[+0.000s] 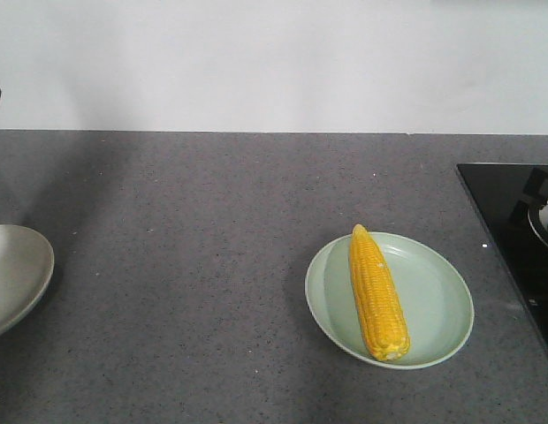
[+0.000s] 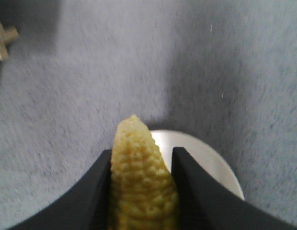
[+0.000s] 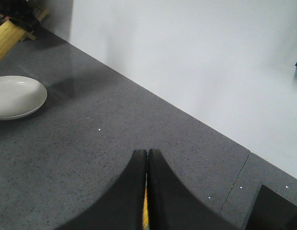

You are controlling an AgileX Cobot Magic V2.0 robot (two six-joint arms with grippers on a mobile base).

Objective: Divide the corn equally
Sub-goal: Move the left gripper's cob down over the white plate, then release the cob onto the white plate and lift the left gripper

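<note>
Underneath, grey speckled countertop (image 1: 194,265) (white wall (image 1: 274,62))

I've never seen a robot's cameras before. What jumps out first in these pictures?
A bright yellow corn cob lies lengthwise on a pale green plate right of centre on the grey countertop. In the left wrist view, the left pincer is shut on a second cob above a white plate. The right pincer is shut.
</note>
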